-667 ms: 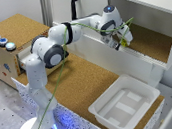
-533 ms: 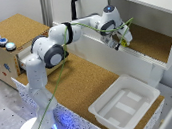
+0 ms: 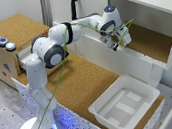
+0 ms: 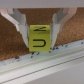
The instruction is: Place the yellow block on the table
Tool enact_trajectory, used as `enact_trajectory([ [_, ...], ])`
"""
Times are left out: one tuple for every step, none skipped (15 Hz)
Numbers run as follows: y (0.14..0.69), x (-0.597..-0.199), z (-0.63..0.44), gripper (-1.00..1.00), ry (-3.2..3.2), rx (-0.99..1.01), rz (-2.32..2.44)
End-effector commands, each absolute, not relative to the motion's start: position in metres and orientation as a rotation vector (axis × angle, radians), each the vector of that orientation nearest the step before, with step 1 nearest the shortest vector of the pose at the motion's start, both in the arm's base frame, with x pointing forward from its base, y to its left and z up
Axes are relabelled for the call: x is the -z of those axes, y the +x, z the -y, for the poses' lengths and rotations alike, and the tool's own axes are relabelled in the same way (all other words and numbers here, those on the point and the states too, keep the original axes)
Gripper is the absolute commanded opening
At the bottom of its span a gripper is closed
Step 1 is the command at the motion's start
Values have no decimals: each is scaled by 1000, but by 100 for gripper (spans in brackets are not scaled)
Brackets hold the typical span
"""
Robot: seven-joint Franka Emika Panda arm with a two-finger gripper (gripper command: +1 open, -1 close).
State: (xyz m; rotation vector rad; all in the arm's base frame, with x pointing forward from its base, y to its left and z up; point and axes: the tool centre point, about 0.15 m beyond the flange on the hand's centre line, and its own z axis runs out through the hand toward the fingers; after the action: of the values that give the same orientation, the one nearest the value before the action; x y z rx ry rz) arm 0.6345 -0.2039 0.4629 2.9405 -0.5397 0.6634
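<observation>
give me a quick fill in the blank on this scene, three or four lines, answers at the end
1. The gripper is shut on a block coloured ____.
2. The tray on the table is coloured ____.
3. The tray holds ____ objects.
4. The coloured buttons sit on top of a ____ box.

Missing words: yellow; white; no; wooden

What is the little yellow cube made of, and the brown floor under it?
The little yellow cube looks like painted wood or plastic: smooth, matte faces with dark markings. The brown floor looks like cork: grainy and speckled.
</observation>
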Motion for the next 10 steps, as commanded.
enact_trajectory([
  [581,-481,174,-100,2972,-731,389],
  [564,-477,163,-100,2992,-740,350],
  [548,-473,156,-100,3011,-723,337],
  [532,-468,149,-100,3023,-709,336],
  [515,-462,144,-100,3042,-682,339],
  [505,-460,142,-100,3050,-679,344],
  [489,-453,138,-100,3070,-639,362],
  [478,-449,135,-100,3080,-615,364],
  [462,-441,127,-100,3094,-570,352],
  [448,-433,123,-100,3102,-528,347],
])
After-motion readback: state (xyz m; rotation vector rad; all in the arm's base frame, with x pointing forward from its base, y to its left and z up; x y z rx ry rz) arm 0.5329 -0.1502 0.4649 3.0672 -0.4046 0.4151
